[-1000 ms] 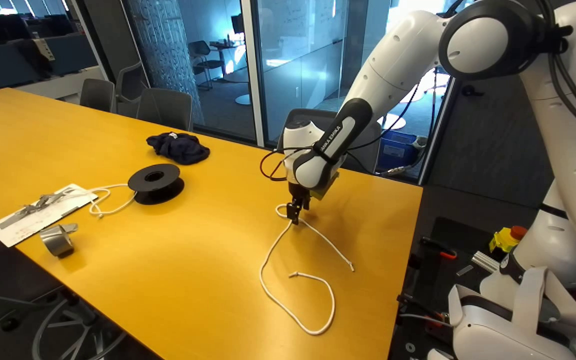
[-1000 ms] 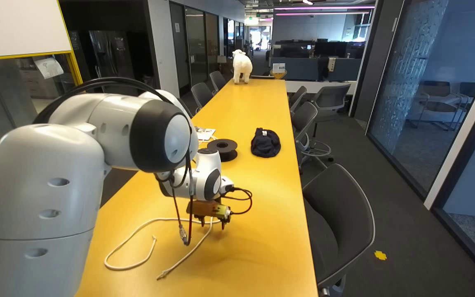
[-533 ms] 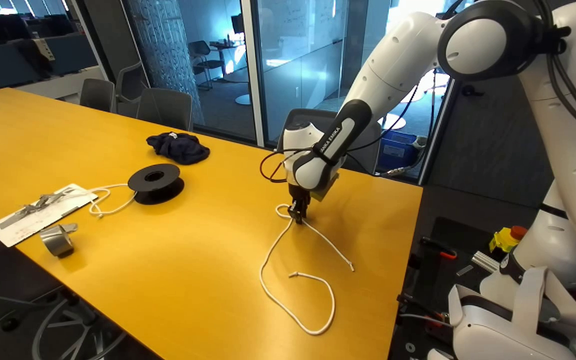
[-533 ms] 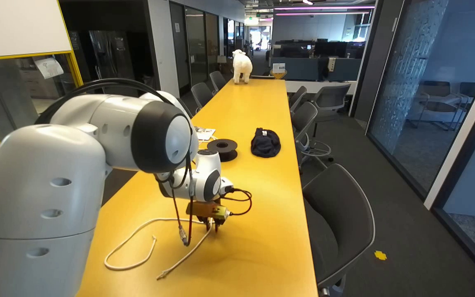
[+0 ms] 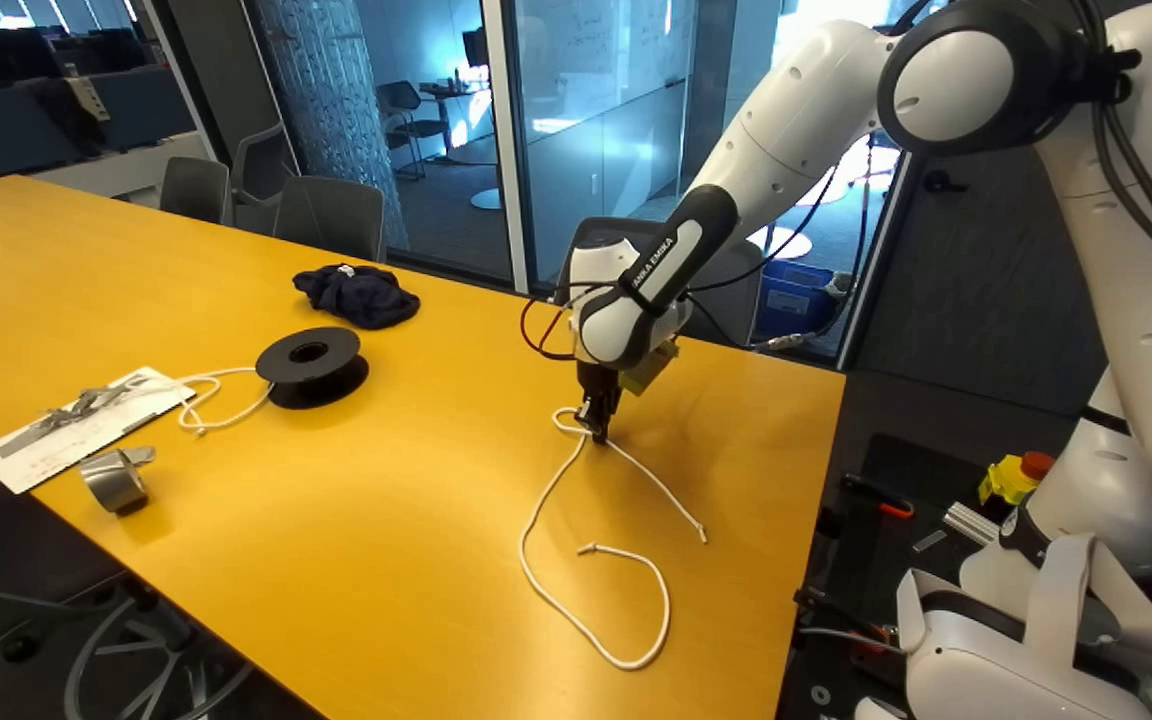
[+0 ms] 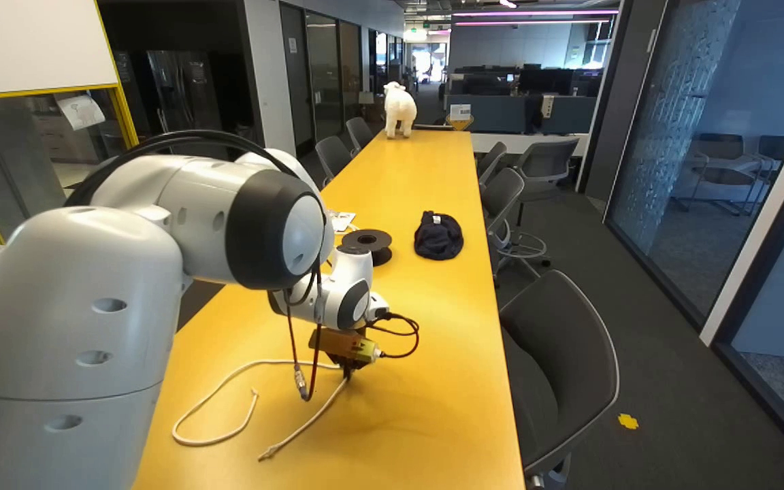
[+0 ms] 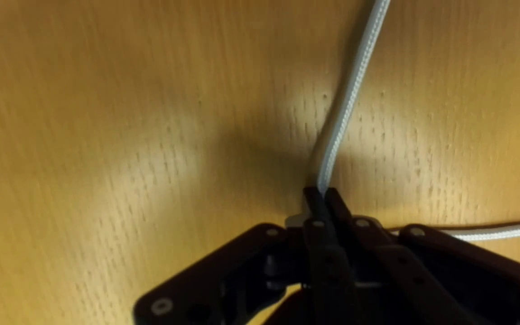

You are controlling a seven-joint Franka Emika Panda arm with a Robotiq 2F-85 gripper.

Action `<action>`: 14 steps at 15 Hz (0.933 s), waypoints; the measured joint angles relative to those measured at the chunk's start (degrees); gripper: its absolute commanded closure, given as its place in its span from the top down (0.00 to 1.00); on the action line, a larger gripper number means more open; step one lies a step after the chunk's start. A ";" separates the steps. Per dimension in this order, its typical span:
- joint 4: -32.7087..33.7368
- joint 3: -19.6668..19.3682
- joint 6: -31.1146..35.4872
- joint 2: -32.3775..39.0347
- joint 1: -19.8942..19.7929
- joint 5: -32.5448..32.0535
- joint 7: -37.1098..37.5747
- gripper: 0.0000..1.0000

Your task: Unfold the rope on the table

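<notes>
The whitish rope (image 5: 667,600) lies on the glossy yellow-orange table (image 5: 386,560), with a small loop near the gripper, a straight end toward the table's near corner and a wide curve ending in a knotted tip. My gripper (image 7: 322,191) points down at the table and is shut on the rope, which the wrist view shows pinched between the two dark fingertips. From there one strand (image 7: 353,90) runs away upward, while another passes behind the right finger. In both exterior views the gripper (image 5: 594,434) is low over the table; the pinched spot itself is hidden there.
Farther along the table stand a black spool (image 5: 308,362) with a white cable (image 5: 226,422) beside it, a dark cloth cap (image 5: 356,297), a silver tape roll (image 5: 116,480) and a flat white piece (image 5: 86,435). A grey chair (image 6: 562,381) is by the long edge.
The fingers stood apart a second ago and have come together on the rope. The arm has shifted slightly; the rope's layout on the table looks nearly the same.
</notes>
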 measured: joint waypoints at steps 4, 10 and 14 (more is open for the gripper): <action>4.22 4.13 -9.70 -1.55 -7.16 9.67 -7.50 0.01; 10.52 3.45 -23.20 -3.69 -14.57 21.24 -13.83 0.01; 12.16 1.24 -30.52 -2.10 -16.64 25.51 -14.35 0.01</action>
